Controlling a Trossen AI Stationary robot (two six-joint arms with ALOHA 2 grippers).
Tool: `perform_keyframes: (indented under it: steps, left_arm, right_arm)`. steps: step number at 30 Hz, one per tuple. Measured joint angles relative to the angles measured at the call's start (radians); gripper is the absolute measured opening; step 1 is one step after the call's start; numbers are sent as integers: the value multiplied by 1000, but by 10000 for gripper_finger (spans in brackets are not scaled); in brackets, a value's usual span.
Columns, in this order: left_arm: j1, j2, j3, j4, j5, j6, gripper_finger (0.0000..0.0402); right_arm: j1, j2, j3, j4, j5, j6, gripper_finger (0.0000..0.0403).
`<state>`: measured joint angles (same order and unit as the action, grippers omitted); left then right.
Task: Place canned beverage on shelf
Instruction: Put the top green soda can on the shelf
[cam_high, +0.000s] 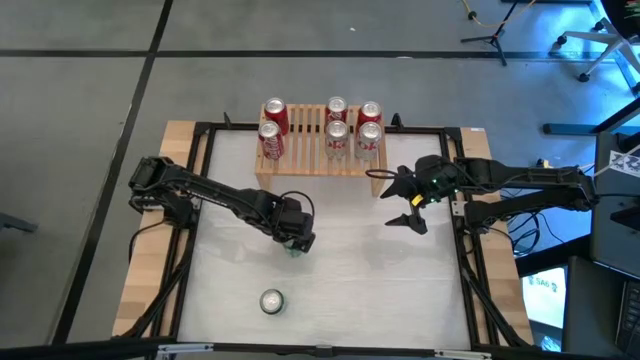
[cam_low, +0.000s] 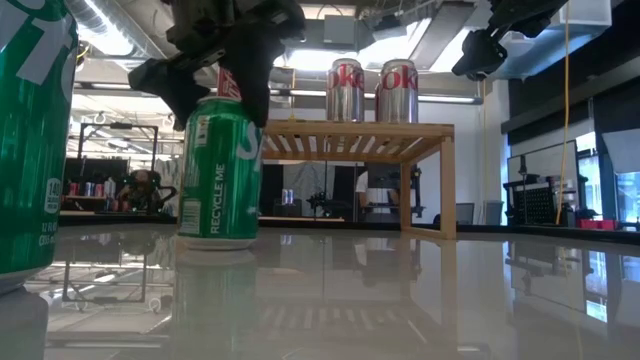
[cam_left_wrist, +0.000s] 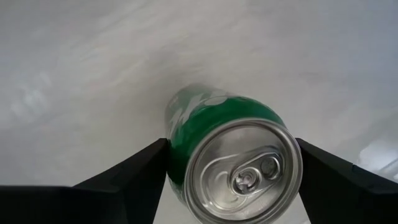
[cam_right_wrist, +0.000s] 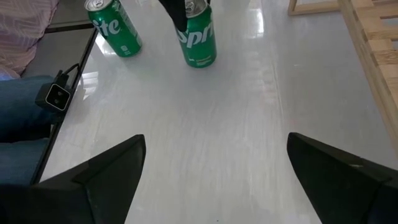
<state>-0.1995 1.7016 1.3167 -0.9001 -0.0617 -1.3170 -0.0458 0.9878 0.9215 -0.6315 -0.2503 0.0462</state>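
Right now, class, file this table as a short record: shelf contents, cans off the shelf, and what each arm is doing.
shelf: light-wood slatted rack at the table's far edge
cans on shelf: six red and silver cans
green can: upright on the table, between the left gripper's fingers
second green can: upright, alone near the front edge
left gripper: over the green can, jaws straddling it; grip not confirmed
right gripper: beside the shelf's right end, jaws open, holding nothing
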Motion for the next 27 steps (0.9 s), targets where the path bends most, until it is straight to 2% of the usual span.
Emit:
perform_keyframes:
  steps: [5,16,27]
  left_arm:
    - [0,0,0,5,8,172,287]
    - [-1,0,0,58,56,732,287]
    - [0,0,-1,86,70,1155,287]
  right_arm:
    - [0,0,0,0,0,0,386]
    - [0,0,0,0,0,-2,386]
    - [0,0,0,0,0,-2,386]
